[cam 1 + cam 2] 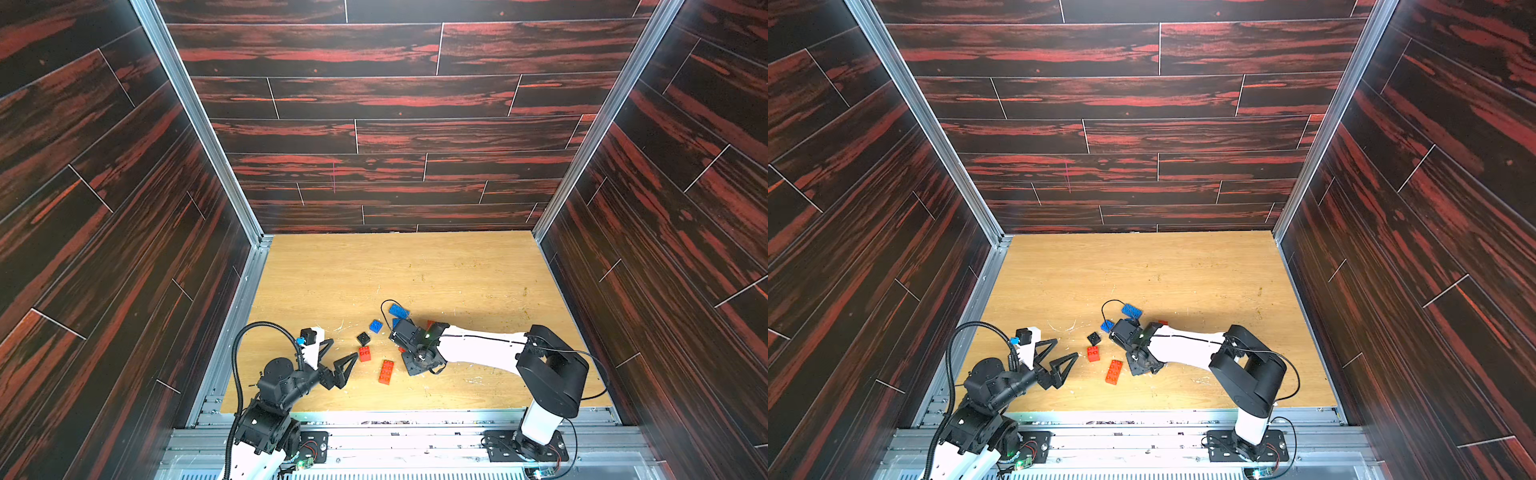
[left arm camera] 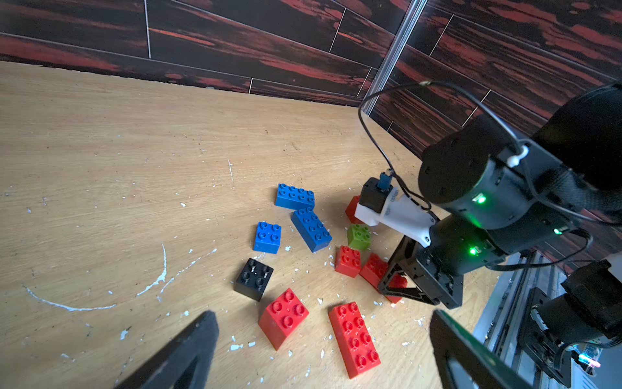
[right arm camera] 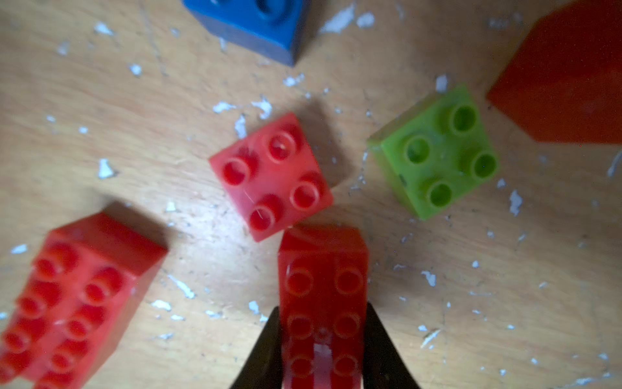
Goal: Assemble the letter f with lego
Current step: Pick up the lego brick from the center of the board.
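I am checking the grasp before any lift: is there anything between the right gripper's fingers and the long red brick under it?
Nothing visible. The right gripper has a finger against each long side of the long red brick. The small red square brick lies just past its end, not in between.

No words or numbers can be read anywhere; the tiny print on the white camera holder (image 2: 400, 215) is too blurry.

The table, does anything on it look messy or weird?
Yes. White flecks litter the table around the lego bricks, and a curved white scratch marks the wood. What the flecks are, I cannot tell. The bricks themselves just lie scattered.
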